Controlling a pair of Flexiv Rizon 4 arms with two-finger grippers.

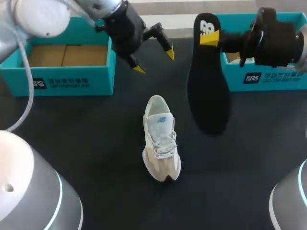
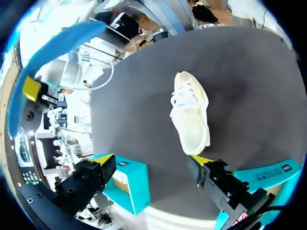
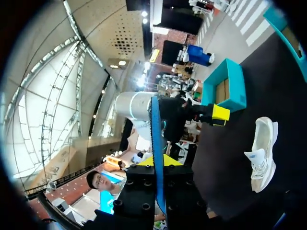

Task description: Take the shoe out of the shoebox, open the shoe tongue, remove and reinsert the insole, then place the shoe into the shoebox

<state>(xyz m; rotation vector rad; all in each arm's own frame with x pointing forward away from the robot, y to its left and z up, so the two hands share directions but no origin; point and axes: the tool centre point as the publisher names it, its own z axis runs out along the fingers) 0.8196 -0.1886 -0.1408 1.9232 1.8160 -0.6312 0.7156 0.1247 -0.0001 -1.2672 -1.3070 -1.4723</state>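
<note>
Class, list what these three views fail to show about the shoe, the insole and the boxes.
- Inside of the shoe: in every view its own laced upper covers the toe end, so the footbed there cannot be seen.
- Inside of the right box: in the head view the right gripper and its arm block it, and the picture's edge cuts it off.
- Faces of the insole: the right wrist view shows it edge-on only.

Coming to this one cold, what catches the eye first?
The long black insole hangs in the air, pinched at its upper end by the right gripper. A white shoe stands alone on the dark table, and the left gripper is open beside the left teal box.
</note>
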